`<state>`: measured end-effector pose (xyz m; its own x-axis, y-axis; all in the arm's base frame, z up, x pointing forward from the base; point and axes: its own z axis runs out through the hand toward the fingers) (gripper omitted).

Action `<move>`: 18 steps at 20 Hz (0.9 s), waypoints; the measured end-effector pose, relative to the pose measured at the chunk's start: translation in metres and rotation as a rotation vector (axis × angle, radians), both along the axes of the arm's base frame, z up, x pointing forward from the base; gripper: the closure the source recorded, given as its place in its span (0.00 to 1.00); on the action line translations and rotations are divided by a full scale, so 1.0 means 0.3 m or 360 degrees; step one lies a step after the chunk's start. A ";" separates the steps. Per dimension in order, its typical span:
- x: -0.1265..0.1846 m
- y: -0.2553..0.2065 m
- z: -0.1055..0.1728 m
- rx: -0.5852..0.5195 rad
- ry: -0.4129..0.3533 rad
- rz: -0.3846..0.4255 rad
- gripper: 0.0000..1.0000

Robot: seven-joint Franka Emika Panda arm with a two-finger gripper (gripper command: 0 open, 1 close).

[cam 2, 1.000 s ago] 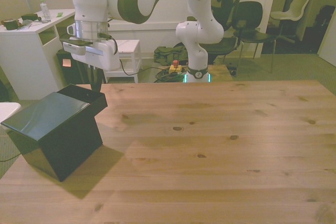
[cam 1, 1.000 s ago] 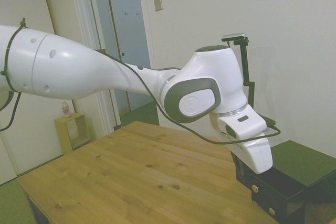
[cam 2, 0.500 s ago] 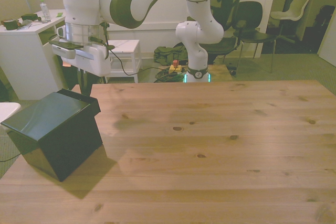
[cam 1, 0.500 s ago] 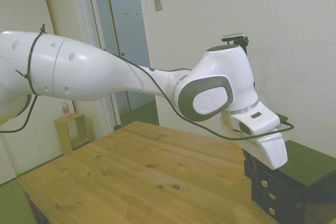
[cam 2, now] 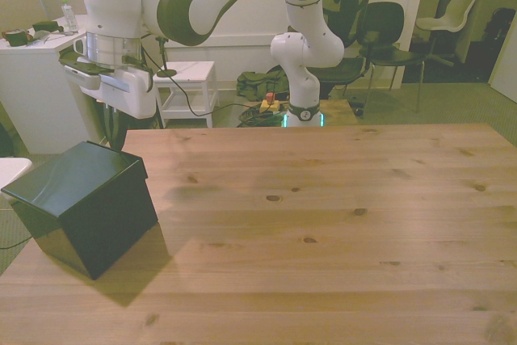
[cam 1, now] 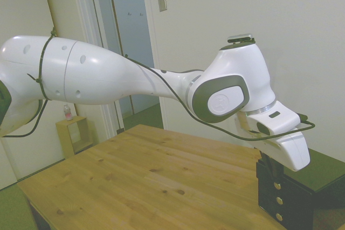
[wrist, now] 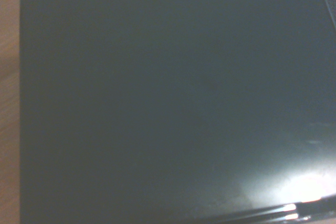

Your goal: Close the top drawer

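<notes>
White rounded arm (cam 1: 108, 76), grey joint caps, thin black cable, black cable tie

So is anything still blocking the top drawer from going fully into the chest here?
Nothing visible is. In the side view the top drawer sits about flush with the two lower drawers of the black chest, and the hand is right at its front.
</notes>
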<state>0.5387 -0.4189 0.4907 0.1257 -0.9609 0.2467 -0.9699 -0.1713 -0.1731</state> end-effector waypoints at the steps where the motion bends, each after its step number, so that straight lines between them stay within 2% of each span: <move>1: 0.007 -0.002 -0.001 -0.0006 0.0001 0.0003 1.00; 11: 0.039 0.009 0.001 -0.0013 0.0015 0.0044 1.00; 15: 0.059 0.142 -0.036 0.0053 0.0022 0.0128 1.00; 18: 0.019 0.272 -0.026 0.0107 0.0004 0.0181 1.00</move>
